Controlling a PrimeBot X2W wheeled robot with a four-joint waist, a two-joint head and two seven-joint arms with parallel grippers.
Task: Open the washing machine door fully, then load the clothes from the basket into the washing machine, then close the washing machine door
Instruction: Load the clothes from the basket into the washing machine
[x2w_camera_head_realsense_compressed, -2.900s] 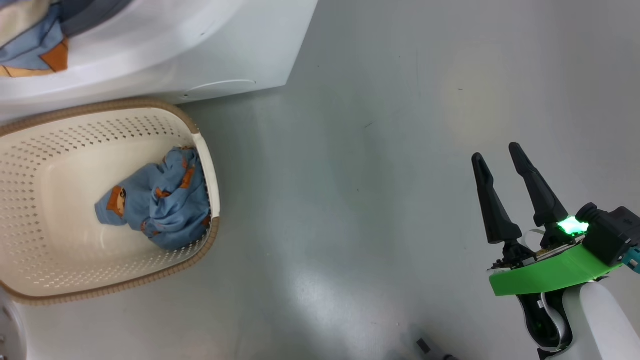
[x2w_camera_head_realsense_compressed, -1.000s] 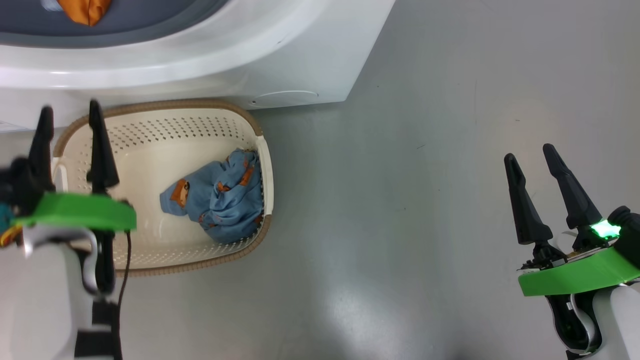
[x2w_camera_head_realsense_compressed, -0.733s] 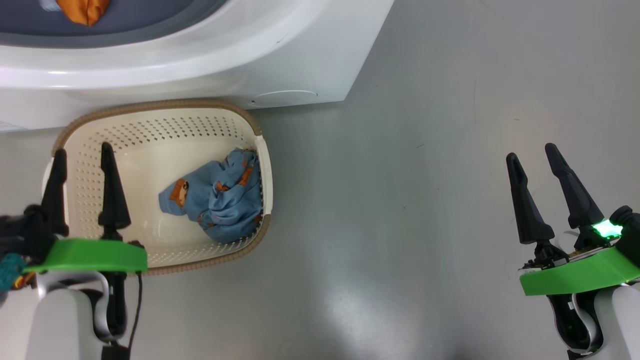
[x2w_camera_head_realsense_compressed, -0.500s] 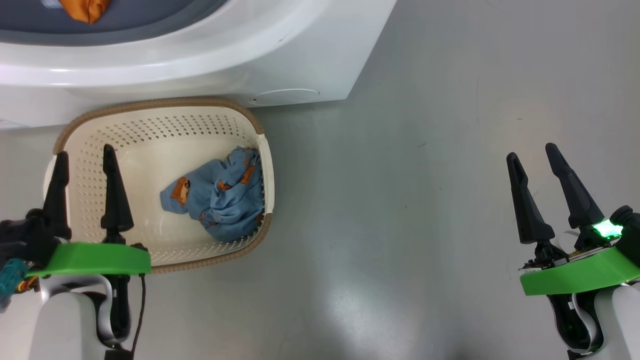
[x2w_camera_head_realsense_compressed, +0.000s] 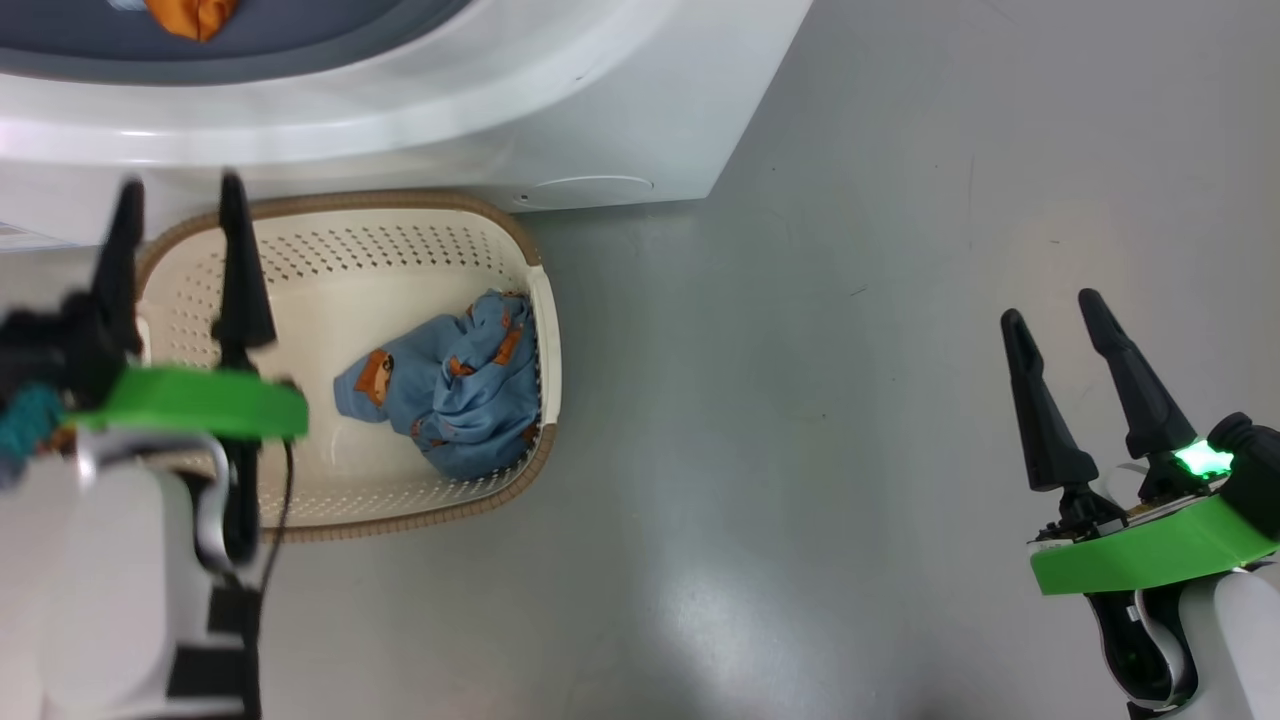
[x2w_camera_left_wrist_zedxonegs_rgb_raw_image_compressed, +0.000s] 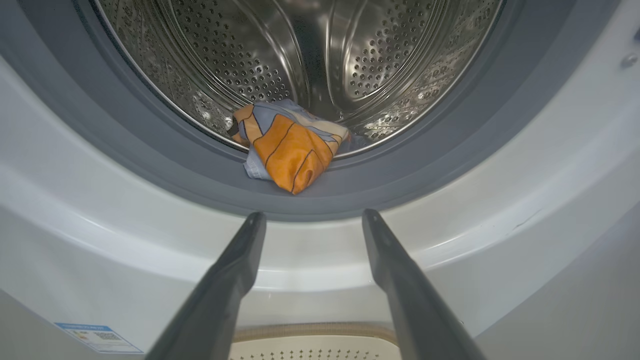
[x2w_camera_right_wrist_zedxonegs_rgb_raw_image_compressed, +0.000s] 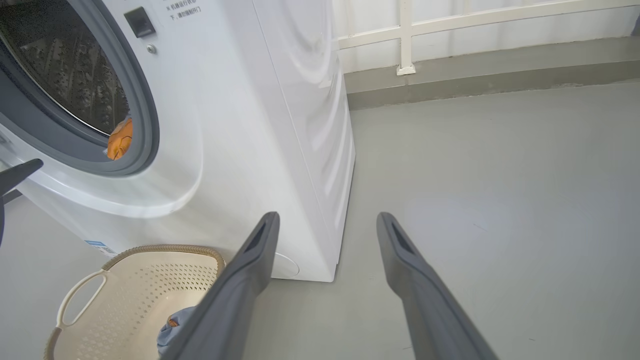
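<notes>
Left end effector (x2w_camera_head_realsense_compressed: 181, 185), blurred, hides basket (x2w_camera_head_realsense_compressed: 420, 197) corner.

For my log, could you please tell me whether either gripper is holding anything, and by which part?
Nothing is held: the left gripper and right gripper are both open and empty.

We find basket (x2w_camera_head_realsense_compressed: 350, 262) on floor (x2w_camera_head_realsense_compressed: 800, 420) before washing machine (x2w_camera_head_realsense_compressed: 620, 120), clothes (x2w_camera_head_realsense_compressed: 450, 395) at its right end, one garment (x2w_camera_left_wrist_zedxonegs_rgb_raw_image_compressed: 287, 150) in drum (x2w_camera_left_wrist_zedxonegs_rgb_raw_image_compressed: 300, 50) mouth
</notes>
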